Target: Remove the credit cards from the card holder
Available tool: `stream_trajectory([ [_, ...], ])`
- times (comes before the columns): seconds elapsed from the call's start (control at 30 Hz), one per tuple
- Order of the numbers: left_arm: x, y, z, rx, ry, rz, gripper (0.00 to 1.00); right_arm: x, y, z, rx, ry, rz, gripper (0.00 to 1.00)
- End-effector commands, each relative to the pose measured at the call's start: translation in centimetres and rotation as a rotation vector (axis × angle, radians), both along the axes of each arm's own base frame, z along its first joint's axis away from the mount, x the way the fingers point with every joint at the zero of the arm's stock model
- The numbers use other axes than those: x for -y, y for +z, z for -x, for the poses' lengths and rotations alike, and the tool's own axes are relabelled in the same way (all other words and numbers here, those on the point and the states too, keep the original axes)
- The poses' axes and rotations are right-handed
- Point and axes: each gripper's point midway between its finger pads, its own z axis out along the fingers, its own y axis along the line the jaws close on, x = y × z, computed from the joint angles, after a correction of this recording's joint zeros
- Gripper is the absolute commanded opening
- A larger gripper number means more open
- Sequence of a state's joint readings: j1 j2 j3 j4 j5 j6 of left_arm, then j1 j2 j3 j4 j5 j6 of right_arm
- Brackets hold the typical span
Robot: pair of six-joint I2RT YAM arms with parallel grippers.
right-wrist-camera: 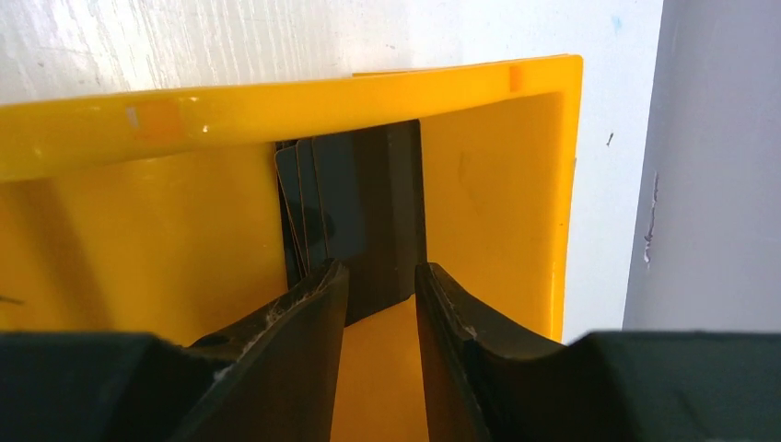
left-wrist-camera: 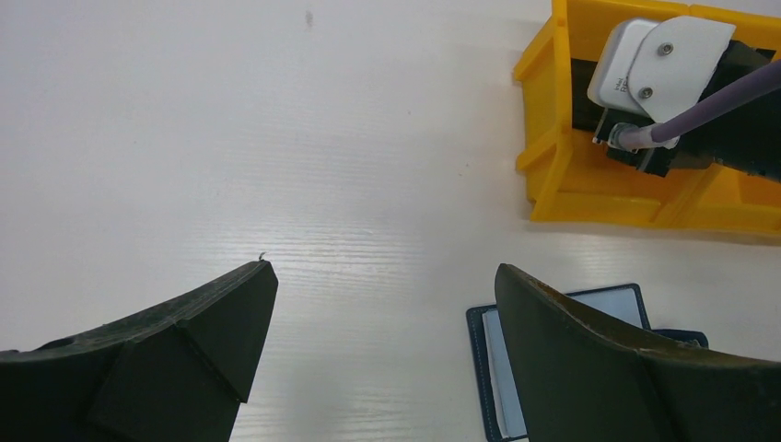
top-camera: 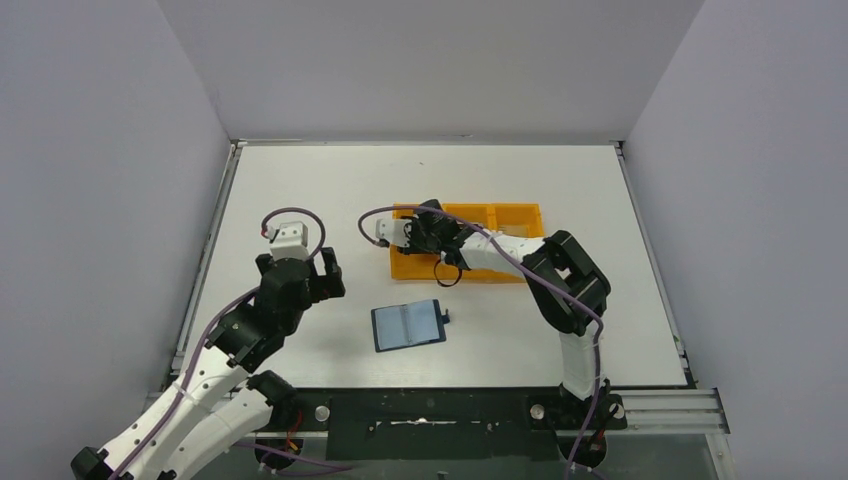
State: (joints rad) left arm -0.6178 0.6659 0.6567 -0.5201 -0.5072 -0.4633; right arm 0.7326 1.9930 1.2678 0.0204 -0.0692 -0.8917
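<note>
The card holder [top-camera: 408, 325] lies open and flat on the table, its blue-grey pockets facing up; in the left wrist view only its corner [left-wrist-camera: 603, 302] shows. Several dark credit cards [right-wrist-camera: 359, 212] lie fanned in the end compartment of the orange tray [right-wrist-camera: 230, 110]. My right gripper [right-wrist-camera: 382, 269] reaches down into that compartment [top-camera: 428, 215], its fingers a little apart over the near end of the top card, with tray floor showing between them. My left gripper [left-wrist-camera: 384, 269] hovers wide open over bare table left of the card holder [top-camera: 296, 258], holding nothing.
The orange tray [top-camera: 515, 215] has three compartments and sits behind the card holder. In the left wrist view, the right wrist's white camera housing [left-wrist-camera: 658, 60] and purple cable sit over the tray's end. Grey walls close in the table on three sides.
</note>
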Motion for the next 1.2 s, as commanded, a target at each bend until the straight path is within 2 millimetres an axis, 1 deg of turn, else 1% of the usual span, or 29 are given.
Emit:
stream_trajectory([
  [0.0, 0.5, 1.7, -0.7, 0.037, -0.003, 0.04, 0.91, -0.4, 4.4, -0.5, 0.047, -0.028, -0.105, 0.35],
  [0.1, 0.6, 1.6, -0.7, 0.035, -0.006, 0.04, 0.91, -0.5, 5.6, -0.2, 0.054, -0.041, -0.152, 0.37],
  [0.17, 0.5, 1.6, -0.7, 0.034, -0.004, 0.04, 0.91, -0.3, 6.1, 0.0, 0.061, -0.048, -0.17, 0.38],
  [0.23, 0.5, 1.6, -0.7, 0.034, -0.004, 0.04, 0.91, 0.0, 6.9, 0.0, 0.089, -0.077, -0.204, 0.38],
  [0.33, 0.5, 1.4, -0.8, 0.027, 0.0, 0.036, 0.91, 0.0, 9.8, 0.5, 0.111, -0.147, -0.329, 0.4],
  [0.43, 0.3, 1.3, -0.8, 0.021, 0.011, 0.033, 0.91, -0.3, 13.5, 2.3, 0.079, -0.212, -0.526, 0.42],
  [0.5, 0.1, 1.4, -0.8, 0.022, 0.025, 0.033, 0.91, -0.4, 15.6, 3.9, 0.002, -0.279, -0.7, 0.45],
  [0.57, -0.1, 1.4, -0.8, 0.024, 0.033, 0.033, 0.91, -0.3, 16.1, 5.2, -0.097, -0.352, -0.821, 0.49],
  [0.67, -0.1, 1.3, -0.9, 0.025, 0.036, 0.034, 0.91, 0.8, 16.3, 6.7, -0.226, -0.505, -0.954, 0.54],
  [0.77, -0.1, 1.2, -1.0, 0.022, 0.037, 0.033, 0.91, 2.3, 15.3, 7.7, -0.325, -0.681, -1.001, 0.56],
  [0.87, -0.1, 1.1, -1.2, 0.017, 0.037, 0.033, 0.91, 4.2, 14.5, 8.6, -0.366, -0.838, -1.029, 0.57],
  [0.93, -0.1, 0.9, -1.3, 0.01, 0.037, 0.03, 0.91, 5.3, 14.5, 9.3, -0.359, -0.902, -1.061, 0.57],
  [1.03, -0.1, 0.9, -1.4, 0.007, 0.036, 0.03, 0.91, 6.6, 14.6, 10.4, -0.365, -0.972, -1.123, 0.6],
  [1.07, -0.2, 0.9, -1.4, 0.007, 0.038, 0.031, 0.91, 6.9, 14.4, 10.9, -0.386, -0.988, -1.148, 0.66],
  [1.1, -0.2, 0.9, -1.4, 0.007, 0.038, 0.031, 0.91, 7.1, 14.3, 11.2, -0.404, -1.003, -1.184, 0.76],
  [1.13, -0.2, 0.9, -1.4, 0.007, 0.037, 0.031, 0.91, 7.3, 14.3, 11.5, -0.44, -1.038, -1.231, 0.89],
  [1.17, -0.2, 0.9, -1.5, 0.008, 0.036, 0.033, 0.91, 7.4, 14.1, 11.9, -0.463, -1.051, -1.266, 0.98],
])
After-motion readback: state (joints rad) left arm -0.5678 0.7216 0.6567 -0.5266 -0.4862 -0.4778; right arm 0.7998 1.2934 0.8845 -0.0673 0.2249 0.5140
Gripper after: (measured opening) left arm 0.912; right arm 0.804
